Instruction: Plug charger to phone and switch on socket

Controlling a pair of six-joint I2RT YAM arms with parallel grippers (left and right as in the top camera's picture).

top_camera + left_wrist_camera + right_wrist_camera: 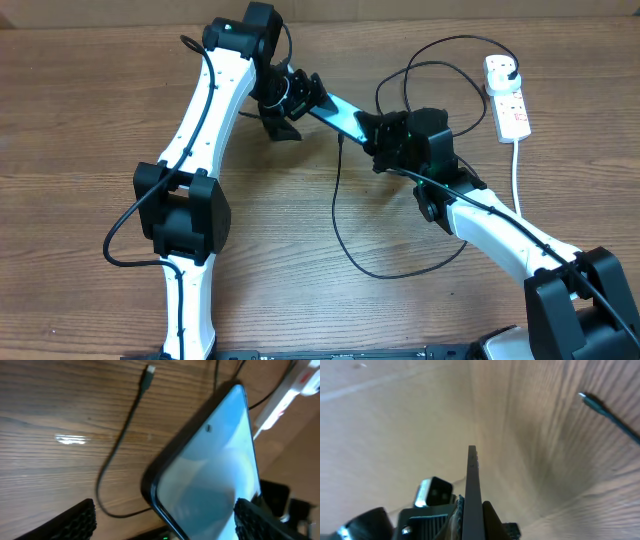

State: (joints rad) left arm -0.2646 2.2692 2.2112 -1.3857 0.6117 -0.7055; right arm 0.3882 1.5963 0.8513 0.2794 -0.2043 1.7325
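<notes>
The phone [340, 113] is held off the table, tilted, between the two arms. My right gripper [374, 131] is shut on its right end; in the right wrist view the phone [472, 480] shows edge-on, clamped between the fingers of the right gripper [472, 506]. My left gripper [299, 107] is open around the other end. In the left wrist view the light blue screen [210, 470] lies between wide-apart fingers [75, 521], nearer the right one. The charger cable [335, 210] loops on the table, its connector tip [149, 370] lying free. Its black plug [503, 68] sits in the white socket [510, 105].
The socket's thick white cord [516, 170] runs down the right side toward the right arm. Black cable loops [440, 50] lie behind the right gripper. The table is wood grain [80, 110].
</notes>
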